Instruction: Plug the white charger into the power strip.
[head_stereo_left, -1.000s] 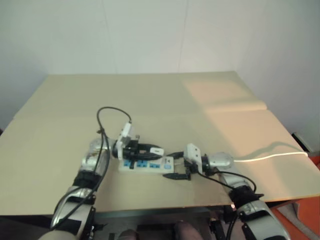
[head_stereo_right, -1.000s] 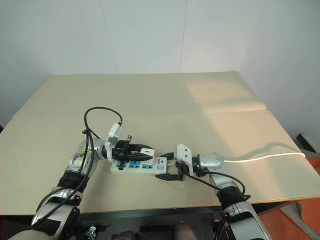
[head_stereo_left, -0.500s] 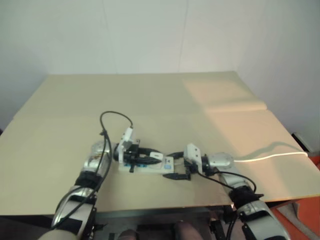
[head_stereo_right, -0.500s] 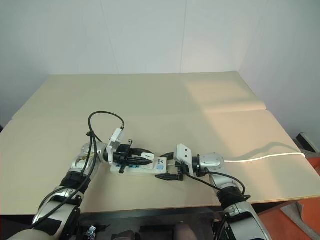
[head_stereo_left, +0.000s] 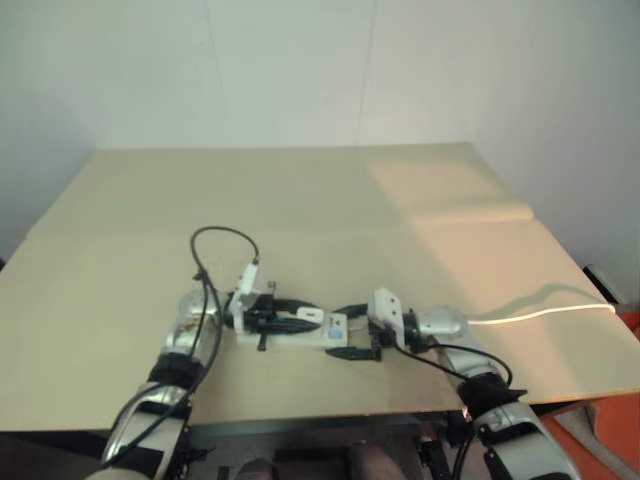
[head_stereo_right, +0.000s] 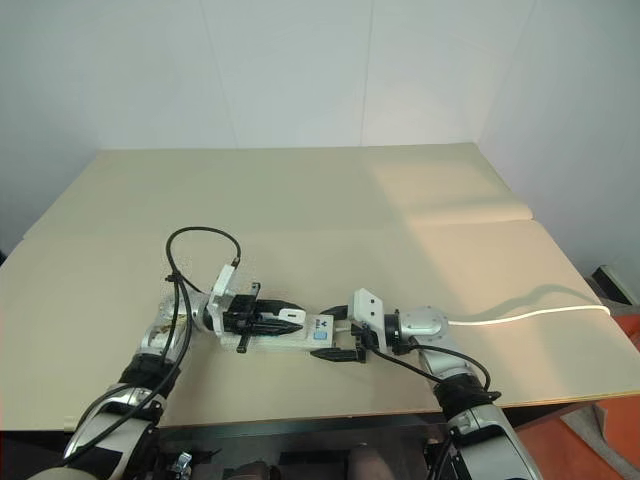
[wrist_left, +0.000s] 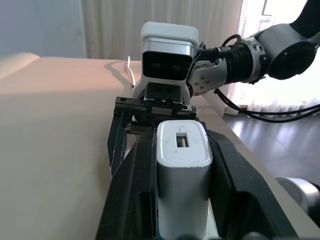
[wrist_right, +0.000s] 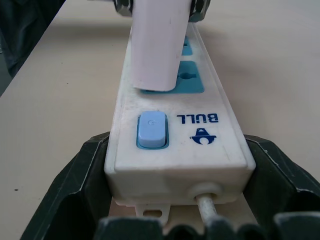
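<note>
Starting at your left: your left gripper (head_stereo_right: 285, 318) is clamped on the white charger (wrist_left: 182, 170), one black finger on each flank of the block. Compared with a second ago it has come down; then the charger hung clearly above the blue sockets, and now it lies low over the power strip (wrist_right: 172, 145). Your right wrist view shows the charger's lower end at the socket face nearest the switch, tilted a little. Whether the prongs have gone in is hidden. To my eye that means insertion is at hand but not confirmed; a straight press down is likely what remains.

Moving right: the strip lies flat on the tan table (head_stereo_left: 300, 200) near its front edge. Your right gripper (head_stereo_left: 350, 333) has not moved; its fingers straddle the strip's cable end, one on each long side, bracing it.

Further right, the strip's thin white cable (head_stereo_left: 540, 313) runs off toward the table's right edge.

Counted: one charger, one power strip, one blue rocker switch (wrist_right: 152, 129), one cable, two grippers. Two blue socket faces show in the right wrist view.
</note>
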